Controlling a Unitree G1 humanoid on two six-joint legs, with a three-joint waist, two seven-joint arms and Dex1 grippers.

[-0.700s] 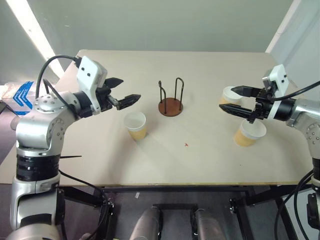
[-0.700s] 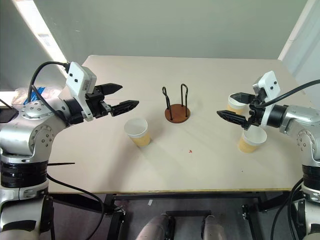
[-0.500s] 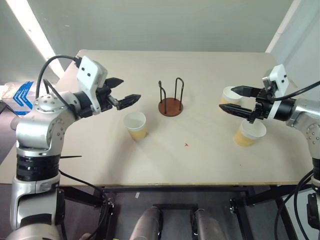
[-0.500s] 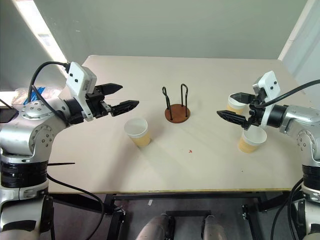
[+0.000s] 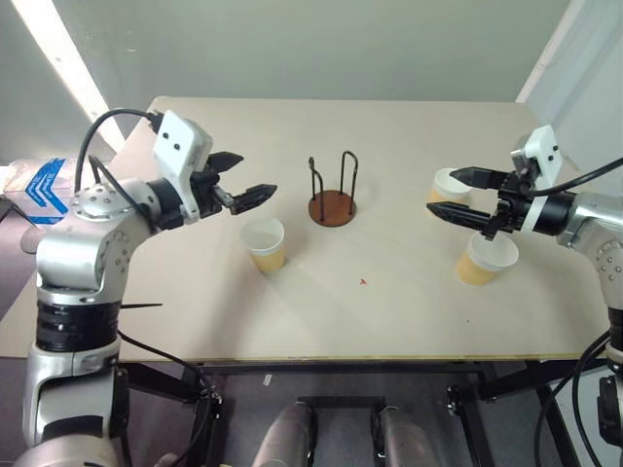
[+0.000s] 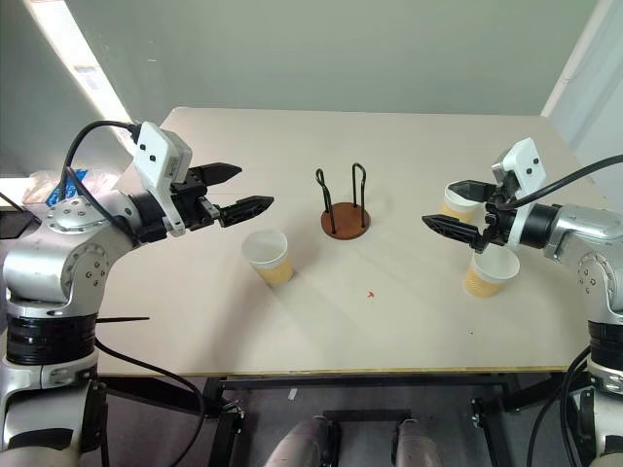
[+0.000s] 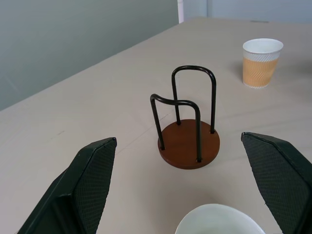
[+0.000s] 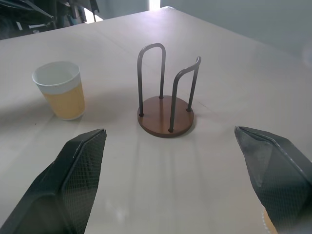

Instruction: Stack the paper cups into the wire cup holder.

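Standing empty wire cup holder (image 5: 332,202), three paper cups (image 5: 264,243) (upright), table (image 5: 389,311)

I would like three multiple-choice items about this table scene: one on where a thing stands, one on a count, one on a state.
1. Where is the holder?
A. middle of the table
B. at its near edge
C. in the left gripper

2. How many cups stand on the table?
A. one
B. three
C. five

3. What is in the holder?
A. nothing
B. one cup
C. a stack of cups

Answers:
1. A: it stands between the two arms, away from every edge.
2. B: one cup on the left, two by the right gripper.
3. A: its base and wire loops are bare.
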